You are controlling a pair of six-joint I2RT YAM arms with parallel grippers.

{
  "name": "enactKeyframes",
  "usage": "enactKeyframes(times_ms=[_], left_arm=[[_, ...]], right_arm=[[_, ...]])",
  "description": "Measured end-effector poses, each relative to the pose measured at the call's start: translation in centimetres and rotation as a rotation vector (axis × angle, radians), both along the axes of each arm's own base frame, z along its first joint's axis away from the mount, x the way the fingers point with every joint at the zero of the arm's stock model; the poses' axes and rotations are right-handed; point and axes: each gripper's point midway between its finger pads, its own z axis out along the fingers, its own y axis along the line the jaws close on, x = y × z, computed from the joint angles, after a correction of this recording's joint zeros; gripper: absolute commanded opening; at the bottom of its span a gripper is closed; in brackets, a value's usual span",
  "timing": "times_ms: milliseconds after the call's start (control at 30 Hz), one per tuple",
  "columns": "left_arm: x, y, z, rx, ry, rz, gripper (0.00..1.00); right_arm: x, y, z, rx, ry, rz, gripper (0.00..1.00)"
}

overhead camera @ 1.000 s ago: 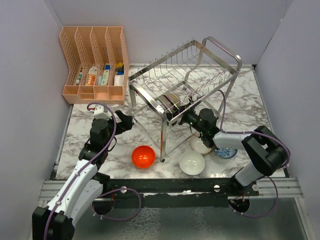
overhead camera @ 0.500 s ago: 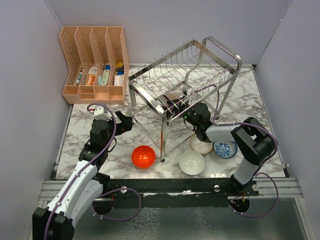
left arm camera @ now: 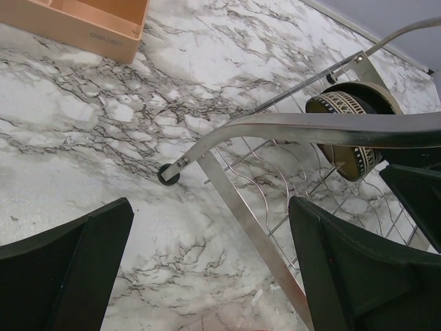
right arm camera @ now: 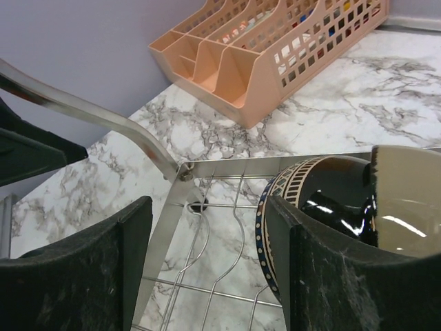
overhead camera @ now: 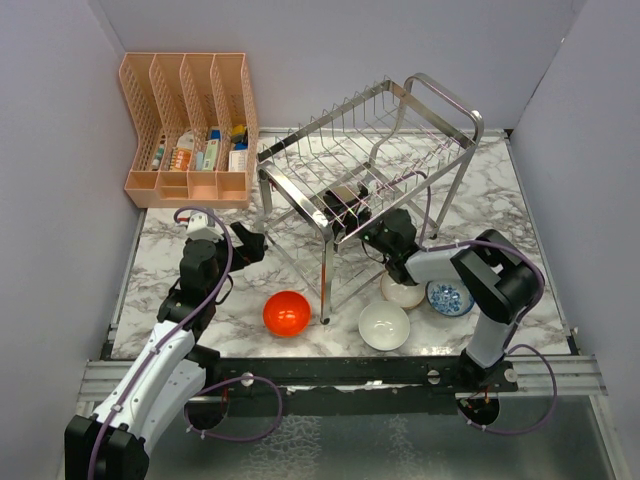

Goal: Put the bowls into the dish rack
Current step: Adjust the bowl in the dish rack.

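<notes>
Top cam, my right gripper (overhead camera: 372,232) has crept deeper under the rack (overhead camera: 455,110) toward the brown bowl (overhead camera: 345,203) standing on edge in the lower tier, left wrist cam shows my left gripper (left arm camera: 210,221) still wide open, and right wrist cam shows the jaws apart, holding nothing.

We look down on a white marble-patterned table (overhead camera: 500,205) veined in grey, closed in by plain lavender-grey walls (overhead camera: 330,50) behind and on both sides. A peach slotted organiser (overhead camera: 188,186) stands at its back-left corner under soft, even light.
</notes>
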Motion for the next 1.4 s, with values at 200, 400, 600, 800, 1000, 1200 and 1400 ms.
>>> enactKeyframes(times_ms=[200, 400, 600, 800, 1000, 1200, 1400], left_arm=[[0.0, 0.0, -0.2, 0.002, 0.007, 0.0, 0.99], [0.0, 0.0, -0.2, 0.002, 0.007, 0.0, 0.99], [0.0, 0.0, -0.2, 0.002, 0.007, 0.0, 0.99], [0.0, 0.0, -0.1, 0.001, 0.004, 0.0, 0.99], [0.0, 0.0, 0.2, -0.002, -0.005, 0.0, 0.99], [0.0, 0.0, 0.2, -0.002, -0.006, 0.0, 0.99], [-0.1, 0.0, 0.5, -0.005, -0.016, 0.0, 0.99]], right_arm=[[-1.3, 1.2, -1.5, -0.002, 0.047, 0.059, 0.66], [-2.3, 1.8, -3.2, -0.022, 0.1, 0.096, 0.66], [-2.9, 1.9, -2.9, -0.034, 0.112, 0.105, 0.67], [-3.5, 1.1, 1.5, -0.003, 0.049, 0.091, 0.74], [-3.3, -0.2, 1.5, -0.059, 0.091, 0.027, 0.88], [-2.5, -0.6, 0.2, -0.129, 0.142, -0.015, 0.9], [-1.5, -0.5, -0.4, -0.171, 0.149, -0.045, 0.9]])
